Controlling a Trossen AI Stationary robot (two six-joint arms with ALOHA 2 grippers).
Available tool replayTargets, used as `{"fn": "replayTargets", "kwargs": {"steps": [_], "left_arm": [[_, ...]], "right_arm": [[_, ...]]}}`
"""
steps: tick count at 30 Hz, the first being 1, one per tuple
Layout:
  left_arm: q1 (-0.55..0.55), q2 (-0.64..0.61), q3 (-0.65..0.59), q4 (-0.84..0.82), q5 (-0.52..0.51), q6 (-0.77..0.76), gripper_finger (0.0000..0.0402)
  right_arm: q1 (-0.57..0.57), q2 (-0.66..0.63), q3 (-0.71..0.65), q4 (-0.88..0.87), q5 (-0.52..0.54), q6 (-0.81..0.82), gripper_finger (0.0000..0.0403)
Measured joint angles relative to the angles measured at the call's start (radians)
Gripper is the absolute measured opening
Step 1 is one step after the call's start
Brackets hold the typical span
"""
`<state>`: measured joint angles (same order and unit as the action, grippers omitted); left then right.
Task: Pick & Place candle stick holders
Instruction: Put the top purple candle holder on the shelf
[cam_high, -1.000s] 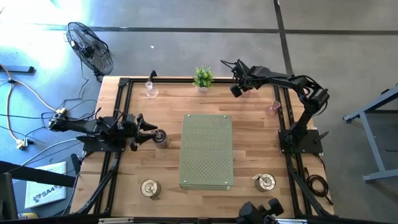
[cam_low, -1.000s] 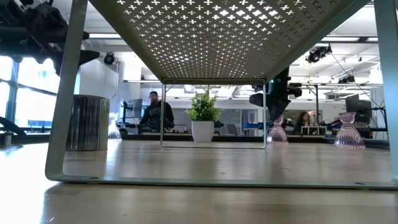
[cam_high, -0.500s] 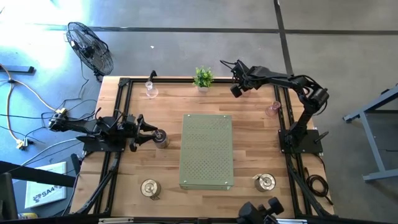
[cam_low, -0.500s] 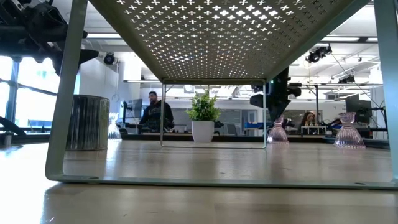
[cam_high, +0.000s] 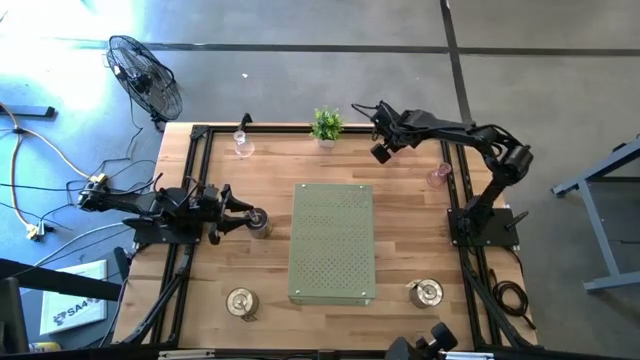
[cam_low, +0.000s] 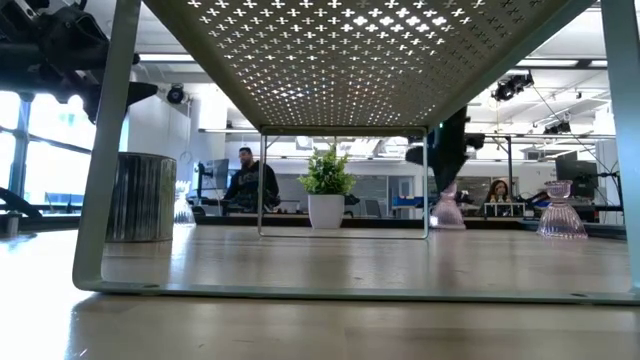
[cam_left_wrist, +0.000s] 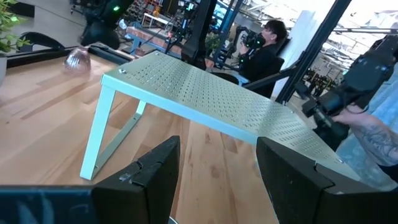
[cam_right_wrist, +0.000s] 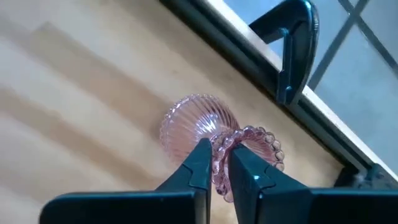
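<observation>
The right hand (cam_high: 380, 153), pinching the pink glass holder (cam_right_wrist: 214, 134) by its rim, has moved a little toward the perforated stand (cam_high: 333, 243).

The wooden table (cam_high: 400, 230) bears a perforated green stand (cam_high: 332, 243), potted plant (cam_high: 326, 126), and scattered candle holders (cam_high: 241, 302).

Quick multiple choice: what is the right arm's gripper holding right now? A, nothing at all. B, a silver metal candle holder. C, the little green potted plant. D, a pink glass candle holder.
D: in the right wrist view the right gripper has its jaws pinched on the beaded rim of the pink glass candle holder, near the table's far edge by the potted plant.
</observation>
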<state>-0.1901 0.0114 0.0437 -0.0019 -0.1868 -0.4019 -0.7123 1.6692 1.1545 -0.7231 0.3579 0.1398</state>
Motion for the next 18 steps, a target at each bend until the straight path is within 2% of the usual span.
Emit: {"fn": "replayTargets", "kwargs": {"steps": [10,18], "left_arm": [[0.000,0.000,0.000,-0.002,0.022,-0.023,0.0209],[0.000,0.000,0.000,-0.001,0.021,-0.052,0.0209]], "right_arm": [[0.070,-0.226,0.005,-0.108,0.054,0.014,0.0023],[0.188,-0.455,0.006,-0.152,0.069,0.017,0.0023]]}}
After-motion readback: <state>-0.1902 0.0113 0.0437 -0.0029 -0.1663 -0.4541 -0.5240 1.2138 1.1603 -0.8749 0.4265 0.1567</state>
